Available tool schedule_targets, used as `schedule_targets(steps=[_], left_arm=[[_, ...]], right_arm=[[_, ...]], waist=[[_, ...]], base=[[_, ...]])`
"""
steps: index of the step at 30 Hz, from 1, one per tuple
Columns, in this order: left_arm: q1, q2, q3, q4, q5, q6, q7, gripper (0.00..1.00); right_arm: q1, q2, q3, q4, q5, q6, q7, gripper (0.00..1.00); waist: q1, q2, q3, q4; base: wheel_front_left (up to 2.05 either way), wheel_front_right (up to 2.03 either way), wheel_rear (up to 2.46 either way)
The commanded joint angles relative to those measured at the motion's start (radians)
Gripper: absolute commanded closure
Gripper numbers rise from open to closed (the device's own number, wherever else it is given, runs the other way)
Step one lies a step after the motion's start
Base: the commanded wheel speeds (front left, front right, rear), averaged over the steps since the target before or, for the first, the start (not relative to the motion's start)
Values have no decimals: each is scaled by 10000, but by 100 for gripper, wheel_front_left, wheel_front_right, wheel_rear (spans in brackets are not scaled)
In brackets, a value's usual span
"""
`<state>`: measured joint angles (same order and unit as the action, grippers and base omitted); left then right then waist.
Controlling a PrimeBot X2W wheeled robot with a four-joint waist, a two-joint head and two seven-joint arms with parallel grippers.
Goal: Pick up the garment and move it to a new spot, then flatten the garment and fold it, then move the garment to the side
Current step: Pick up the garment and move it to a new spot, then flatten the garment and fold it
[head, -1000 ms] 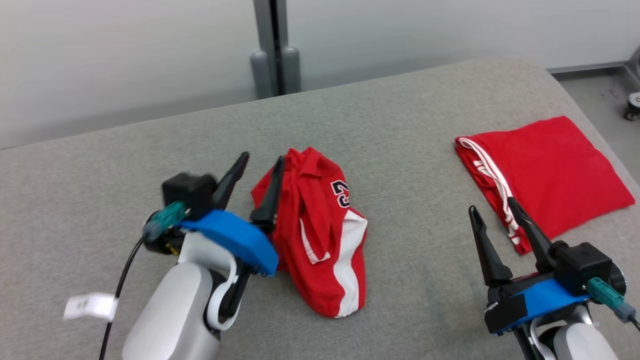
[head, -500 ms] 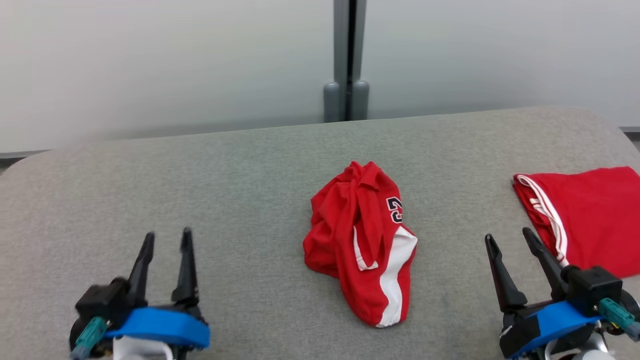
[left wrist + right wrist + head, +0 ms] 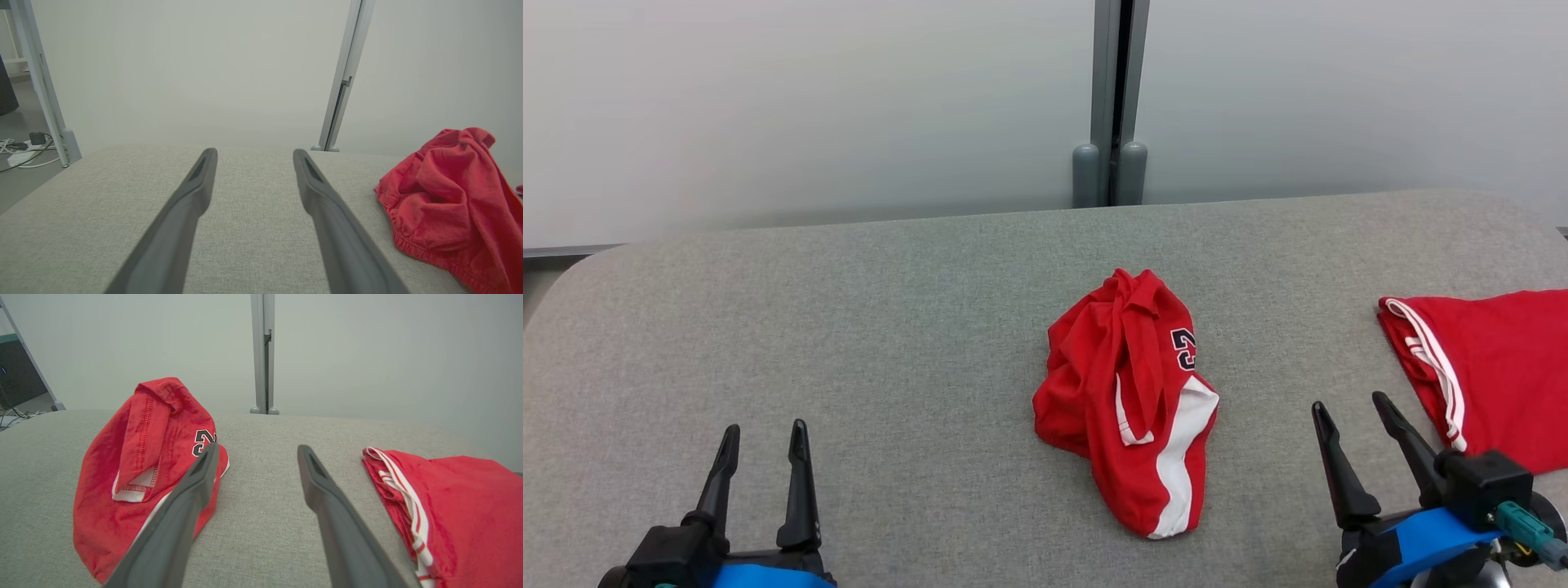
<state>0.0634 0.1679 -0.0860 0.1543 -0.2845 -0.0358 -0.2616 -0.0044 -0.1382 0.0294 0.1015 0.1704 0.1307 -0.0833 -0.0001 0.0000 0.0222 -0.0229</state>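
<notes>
Folded red cloth [image 3: 1503,367] with white stripes just right of the right tool [image 3: 1347,401], grey fabric bench [image 3: 849,327] beneath it, grey post [image 3: 1112,98] against pale wall [image 3: 768,106] well ahead

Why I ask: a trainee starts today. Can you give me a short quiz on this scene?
1. True or false: the crumpled garment lies on the grey surface between the left gripper and the right gripper, touched by neither.
2. Multiple choice: where is the folded garment? A) on the robot's right side, beyond the right gripper; B) on the robot's left side; C) on top of the crumpled garment.
3. Fill in: the jaws of both grippers stand ____.

Key: 1 true; 2 A; 3 open.
</notes>
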Motion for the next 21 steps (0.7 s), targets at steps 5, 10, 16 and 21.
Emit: schedule_targets(steps=[5,10,16,21], left_arm=[[126,-193,249,-105,213,-208,-44,0],[60,-342,364,40,316,-396,-43,0],[-182,-447,560,28,444,-522,-43,0],[-534,-565,563,46,568,-642,-44,0]], right_arm=[[158,103,-15,-41,76,1,2,0],[2,138,161,-43,66,1,35,0],[-949,33,1291,15,355,1,622,0],[-2414,227,2269,690,758,1,1770,0]], waist=[[1,0,29,3],[1,0,85,-3],[1,0,330,13],[1,0,647,228]], base=[[0,0,0],[0,0,0],[0,0,0],[0,0,0]])
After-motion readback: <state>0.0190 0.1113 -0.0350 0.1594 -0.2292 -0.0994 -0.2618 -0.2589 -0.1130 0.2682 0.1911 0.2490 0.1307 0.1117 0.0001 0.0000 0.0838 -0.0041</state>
